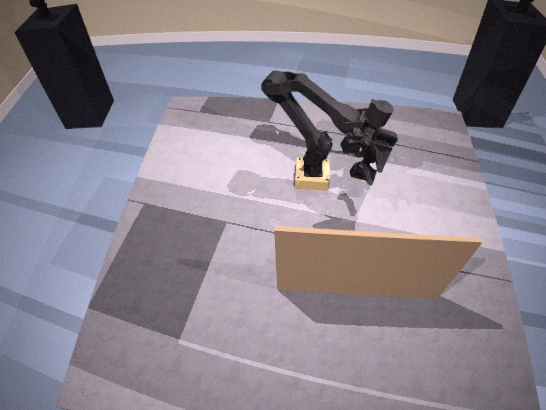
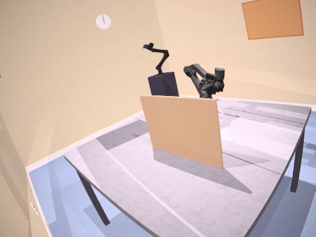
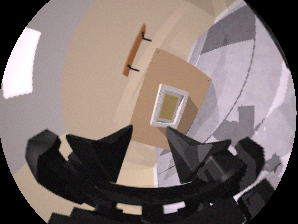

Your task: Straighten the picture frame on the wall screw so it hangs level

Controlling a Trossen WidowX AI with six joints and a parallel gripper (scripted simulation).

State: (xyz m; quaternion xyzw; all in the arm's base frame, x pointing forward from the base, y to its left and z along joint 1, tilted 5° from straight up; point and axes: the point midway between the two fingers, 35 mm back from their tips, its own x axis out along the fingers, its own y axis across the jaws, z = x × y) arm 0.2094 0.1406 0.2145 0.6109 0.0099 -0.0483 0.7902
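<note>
The picture frame point(image 3: 156, 106), white with a yellow-brown centre, hangs on the front of the upright tan panel point(image 1: 360, 265) point(image 2: 182, 127) point(image 3: 191, 72). The wrist view is rolled, with the table at its right. There the frame's long edges run roughly along the panel's upper edge; a small tilt cannot be judged. The screw and the notched strip are hidden. The top and exterior views see only the panel's back. My gripper point(image 1: 375, 174) point(image 3: 149, 128) is open and empty, drawn back from the frame, with a wide gap between its fingertips. Its fingers are hidden behind the panel in the exterior view.
The arm's yellow base point(image 1: 312, 181) stands on the grey table point(image 1: 240, 360) point(image 2: 173, 202), behind the panel in the top view. Dark pedestals point(image 1: 70, 75) point(image 1: 492, 70) point(image 2: 165, 84) stand beyond the table. Shadows fall across the tabletop around the panel.
</note>
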